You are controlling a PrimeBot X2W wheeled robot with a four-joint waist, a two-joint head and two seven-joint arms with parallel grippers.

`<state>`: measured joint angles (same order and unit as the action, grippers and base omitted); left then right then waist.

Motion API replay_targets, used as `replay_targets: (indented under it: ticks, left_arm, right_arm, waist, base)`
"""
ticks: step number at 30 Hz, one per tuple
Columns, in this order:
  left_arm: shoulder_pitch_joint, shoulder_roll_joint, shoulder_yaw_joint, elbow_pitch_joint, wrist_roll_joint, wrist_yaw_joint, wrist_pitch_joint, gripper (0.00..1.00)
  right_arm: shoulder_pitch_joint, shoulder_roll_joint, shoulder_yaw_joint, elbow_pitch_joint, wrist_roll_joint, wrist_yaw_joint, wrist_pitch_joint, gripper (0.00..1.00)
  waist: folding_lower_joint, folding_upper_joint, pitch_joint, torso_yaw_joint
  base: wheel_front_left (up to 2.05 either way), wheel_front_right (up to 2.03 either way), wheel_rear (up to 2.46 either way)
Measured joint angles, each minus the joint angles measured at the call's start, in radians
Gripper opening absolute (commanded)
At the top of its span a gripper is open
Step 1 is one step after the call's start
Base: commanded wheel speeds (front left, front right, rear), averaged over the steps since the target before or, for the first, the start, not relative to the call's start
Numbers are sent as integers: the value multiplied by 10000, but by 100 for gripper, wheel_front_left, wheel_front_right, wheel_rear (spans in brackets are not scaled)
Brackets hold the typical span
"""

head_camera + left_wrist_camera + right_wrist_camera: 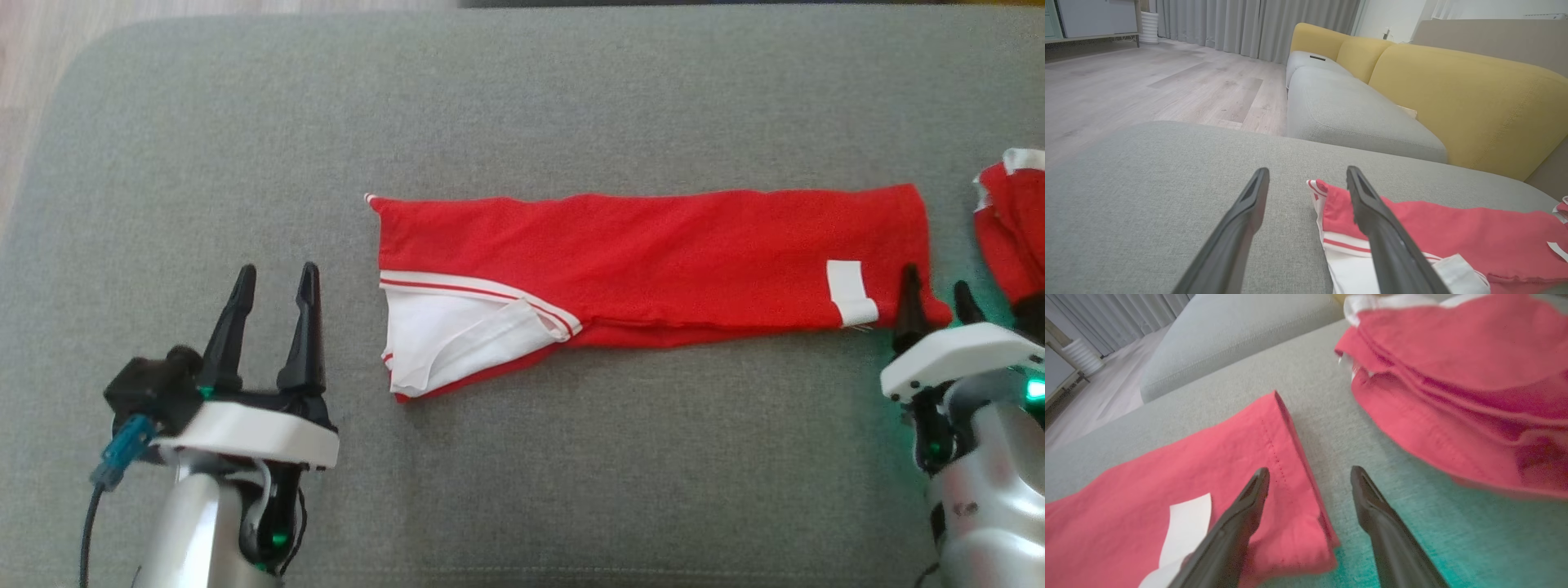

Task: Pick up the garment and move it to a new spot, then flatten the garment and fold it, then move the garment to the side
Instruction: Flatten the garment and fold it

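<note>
The garment (653, 253) is red with white trim, folded into a long narrow strip across the middle of the grey cushion (522, 457). Its white-lined neck end (457, 335) lies at the left, and a white label (849, 292) sits near the right end. My left gripper (276, 282) stands open to the left of the neck end, apart from the cloth; the left wrist view has the garment (1453, 237) beside its right finger. My right gripper (937, 290) is open at the strip's right corner (1298, 522), its left finger over the cloth and nothing held.
A second red and white garment (1012, 229) lies bunched at the right edge, close to my right gripper (1309, 475). Beyond the cushion stand a grey and yellow sofa (1412, 81) and a wooden floor (1147, 77). Bare cushion stretches along the front.
</note>
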<state>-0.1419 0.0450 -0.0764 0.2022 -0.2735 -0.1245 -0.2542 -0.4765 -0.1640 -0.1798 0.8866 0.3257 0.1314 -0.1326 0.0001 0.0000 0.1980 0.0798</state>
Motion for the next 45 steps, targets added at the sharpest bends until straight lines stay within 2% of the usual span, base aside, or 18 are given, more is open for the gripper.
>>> replay_targets:
  ticks: [8, 9, 10, 11, 12, 18, 24, 29, 36, 41, 45]
  left_arm:
    - [-122, -12, -19, -79, -23, 0, 0, 100]
    - [-122, -12, -21, -79, -23, 0, 0, 100]
    - [-123, -13, -21, -79, -23, 0, 0, 100]
    - [-124, -13, -21, -77, -23, 0, 0, 100]
    - [-126, -13, -23, -75, -23, 0, 0, 100]
    - [-130, -19, -25, -48, -23, 0, 0, 100]
    - [-116, -23, -23, 12, -19, 0, 0, 100]
    - [-2, -23, -31, 82, -19, 0, 0, 100]
    - [429, -23, -84, 134, -23, 0, 0, 100]
    - [598, -21, -48, 138, -23, 0, 0, 100]
    - [731, -23, -42, 144, -23, -2, 0, 100]
  right_arm:
    - [-649, 59, -19, 823, -29, 0, 602, 100]
    - [-713, 59, 2, 855, 17, 0, 646, 73]
    - [-757, 59, 40, 884, 69, 0, 696, 73]
    - [-786, 56, 71, 911, 125, 0, 713, 16]
    - [-802, 50, 127, 924, 194, 0, 738, 0]
    - [-800, -69, 251, 982, 468, 0, 780, 0]
    - [-644, -617, -142, 953, 468, 0, 303, 0]
    - [-641, -663, -192, 414, 606, 0, 268, 0]
    - [-345, -86, 370, -1012, 815, 0, 677, 0]
    - [-196, 648, 1170, -2247, 901, 0, 1227, 0]
    - [-101, 970, 2021, -3143, 1045, 0, 1626, 0]
  waist:
    - [0, 0, 279, 74]
    - [0, 0, 293, 64]
    - [0, 0, 301, 53]
    - [0, 0, 301, 39]
    - [0, 0, 293, 23]
    - [-1, 0, 115, -87]
    - [-1, 0, -256, -213]
    - [-2, 0, -679, -291]
    - [-3, 0, -1259, -159]
    - [-3, 0, -1515, 168]
    - [-3, 0, -1687, 499]
  base:
    - [0, 0, 0]
    - [0, 0, 0]
    - [0, 0, 0]
    - [0, 0, 0]
    - [0, 0, 0]
    - [0, 0, 0]
    - [0, 0, 0]
    - [0, 0, 0]
    - [0, 0, 0]
    - [0, 0, 0]
    - [0, 0, 0]
